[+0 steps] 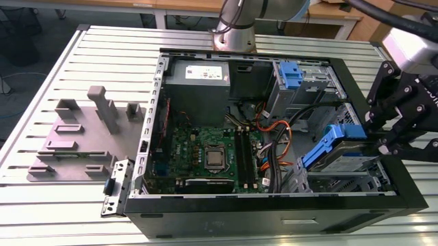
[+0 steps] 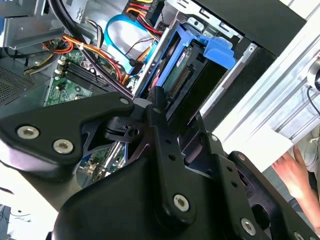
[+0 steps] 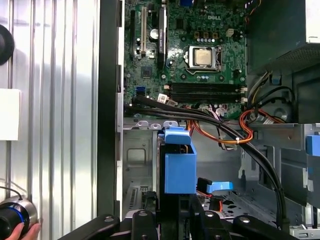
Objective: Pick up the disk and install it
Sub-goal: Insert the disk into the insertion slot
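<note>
Disk (image 1: pixel 347 154) clamped tight in the gripper (image 1: pixel 383 147)
It's tilted in the grip, right above the open case's (image 1: pixel 274 211) drive cage (image 1: pixel 342 180).

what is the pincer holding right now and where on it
The pincer is shut on the disk, gripping the end at the exterior view's right; the disk sits tilted in the drive bay.

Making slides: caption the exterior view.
End effector holding the blue-railed disk tilted over the drive cage of the open computer case.
</note>
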Robot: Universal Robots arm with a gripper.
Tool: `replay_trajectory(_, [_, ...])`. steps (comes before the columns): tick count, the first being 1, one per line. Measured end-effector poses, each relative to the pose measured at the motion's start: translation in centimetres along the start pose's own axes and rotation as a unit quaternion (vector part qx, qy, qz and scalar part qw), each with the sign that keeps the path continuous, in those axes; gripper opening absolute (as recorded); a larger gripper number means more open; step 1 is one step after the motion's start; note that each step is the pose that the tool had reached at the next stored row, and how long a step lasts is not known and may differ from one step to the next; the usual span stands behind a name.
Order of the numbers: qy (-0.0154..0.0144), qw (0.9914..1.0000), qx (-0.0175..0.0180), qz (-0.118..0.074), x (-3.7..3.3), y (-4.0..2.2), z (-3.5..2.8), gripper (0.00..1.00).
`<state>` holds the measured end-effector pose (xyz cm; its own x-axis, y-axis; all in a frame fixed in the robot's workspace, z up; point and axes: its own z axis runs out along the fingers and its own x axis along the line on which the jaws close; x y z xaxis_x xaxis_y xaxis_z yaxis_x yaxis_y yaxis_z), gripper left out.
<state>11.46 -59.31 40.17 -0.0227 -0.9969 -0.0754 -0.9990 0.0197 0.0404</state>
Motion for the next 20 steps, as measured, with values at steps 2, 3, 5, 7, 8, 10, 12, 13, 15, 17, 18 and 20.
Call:
replay_trajectory(2, [0.0, 1.0, 0.0, 0.0, 0.03, 0.03, 0.36, 0.35])
replay_trajectory(3, [0.0001, 1.0, 0.0, 0.0, 0.04, 0.04, 0.53, 0.35])
replay_trajectory(5, [0.0003, 1.0, 0.0, 0.0, 0.07, 0.07, 0.88, 0.35])
replay_trajectory(7, [0.0, 1.0, 0.0, 0.0, 0.1, 0.1, 1.26, 0.35])
replay_trajectory(8, [0.0, 1.0, 0.0, 0.0, 0.12, 0.13, 1.45, 0.35])
replay_trajectory(10, [0.0001, 1.0, 0.0, 0.0, 0.14, 0.15, 1.8, 0.35])
replay_trajectory(12, [0.0, 1.0, 0.0, 0.0, 0.18, 0.18, 2.17, 0.35])
replay_trajectory(13, [0.0, 1.0, 0.0, 0.0, 0.2, 0.19, 2.37, 0.35])
replay_trajectory(15, [0.0, 1.0, 0.0, 0.0, 0.23, 0.21, 2.73, 0.35])
replay_trajectory(17, [0.0002, 1.0, 0.0, 0.0, 0.26, 0.22, 3.07, 0.35])
replay_trajectory(18, [0.0003, 1.0, 0.0, 0.0, 0.27, 0.23, 3.24, 0.35])
replay_trajectory(20, [-0.0001, 1.0, 0.0, 0.0, 0.31, 0.25, 3.65, 0.35])
